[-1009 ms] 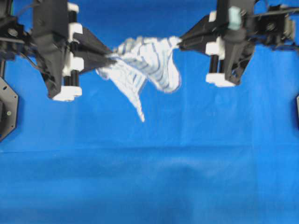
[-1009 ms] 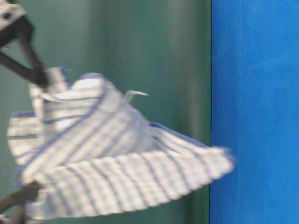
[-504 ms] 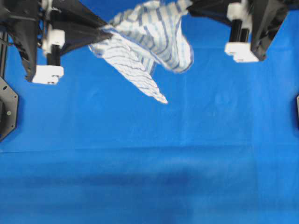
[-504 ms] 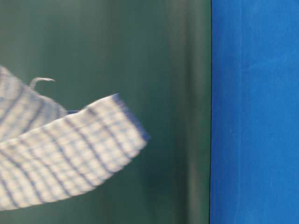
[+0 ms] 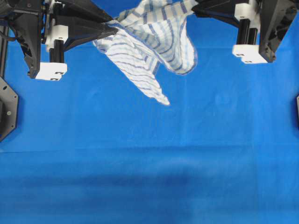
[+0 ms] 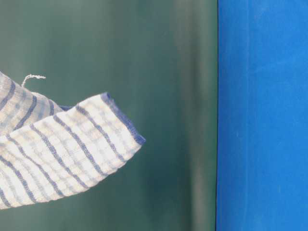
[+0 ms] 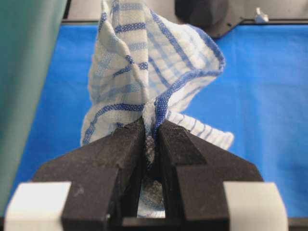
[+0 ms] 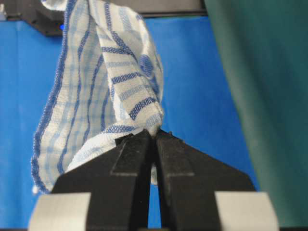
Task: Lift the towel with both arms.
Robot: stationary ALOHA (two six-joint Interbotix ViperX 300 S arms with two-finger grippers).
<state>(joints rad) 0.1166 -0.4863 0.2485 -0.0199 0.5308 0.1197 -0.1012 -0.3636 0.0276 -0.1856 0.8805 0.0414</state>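
Observation:
The towel (image 5: pixel 152 44), white with blue-grey check stripes and a blue hem, hangs in the air between both grippers, high above the blue table cloth. My left gripper (image 5: pixel 113 31) is shut on its left corner; in the left wrist view the jaws (image 7: pixel 151 132) pinch a fold of the towel (image 7: pixel 144 72). My right gripper (image 5: pixel 195 6) is shut on its right corner; in the right wrist view the jaws (image 8: pixel 155 134) pinch the towel (image 8: pixel 103 82). A loose corner droops down (image 5: pixel 161 98). In the table-level view only a hanging corner of the towel (image 6: pixel 62 149) shows.
The big plain blue table cloth (image 5: pixel 149 163) covers the whole table under the arms. Black fixtures stand at the left edge (image 5: pixel 7 109) and right edge (image 5: pixel 297 109). A dark green backdrop (image 6: pixel 168 96) fills most of the table-level view.
Both grippers rose with the towel over the last second, carrying it off the table cloth toward the top of the overhead view; in the last half second it barely moved and hangs steadier.

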